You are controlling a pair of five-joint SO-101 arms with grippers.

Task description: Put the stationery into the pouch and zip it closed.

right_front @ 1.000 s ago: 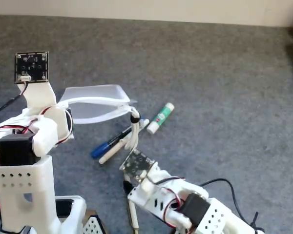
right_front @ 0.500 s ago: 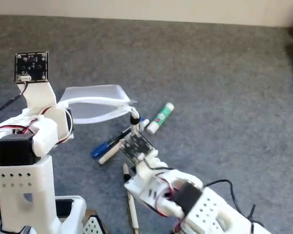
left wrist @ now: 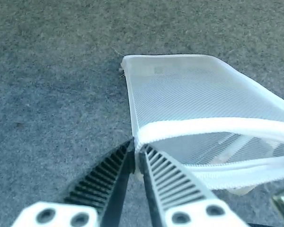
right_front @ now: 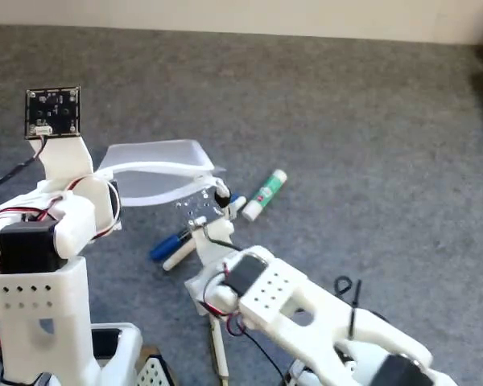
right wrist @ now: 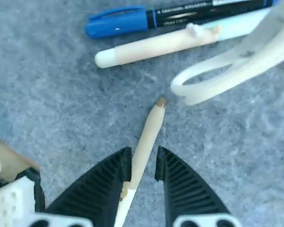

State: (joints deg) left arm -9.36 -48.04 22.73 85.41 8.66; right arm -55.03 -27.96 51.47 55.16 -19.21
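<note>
**Mesh pouch pinched, pencil barely straddled**

The pouch is clamped at its rim by the closed fingers of the left gripper, on the left of the grey carpet. The cream pencil is straddled by the right gripper, fingers slightly apart. Because the shaft lies off-centre between them, it may be rolled aside or tipped out when squeezed. The thin rim could be pulled loose if the pouch is nudged.
</note>
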